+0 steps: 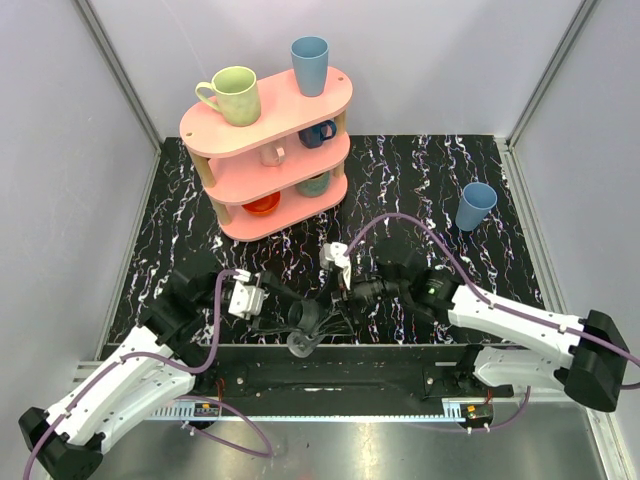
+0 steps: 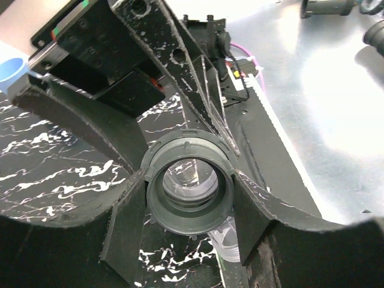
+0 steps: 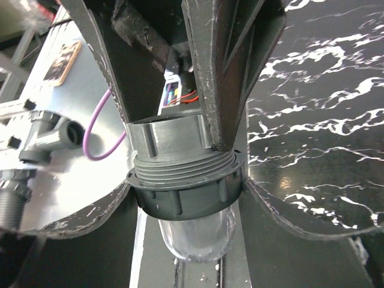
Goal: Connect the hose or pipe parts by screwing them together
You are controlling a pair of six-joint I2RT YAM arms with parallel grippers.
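Note:
The hose or pipe parts hang together above the table's near edge. A grey ribbed, threaded fitting [image 3: 174, 144] sits in a dark round collar [image 3: 186, 195], and a clear domed end [image 3: 195, 237] sticks out below. My left gripper [image 2: 189, 201] is shut on the grey fitting [image 2: 189, 180], whose bore faces the left wrist camera. My right gripper [image 3: 187, 183] is shut on the dark collar, one finger against each side. Seen from above, the left gripper [image 1: 294, 318] and the right gripper [image 1: 320, 316] meet at the joined parts [image 1: 302, 342].
At the back left stands a pink three-tier shelf [image 1: 300, 110] with mugs and a blue cup [image 1: 310, 65]. Another blue cup [image 1: 475, 205] stands at the back right. Loose grey pipe pieces [image 3: 51, 135] lie on the metal surface beside the front rail [image 1: 330, 380].

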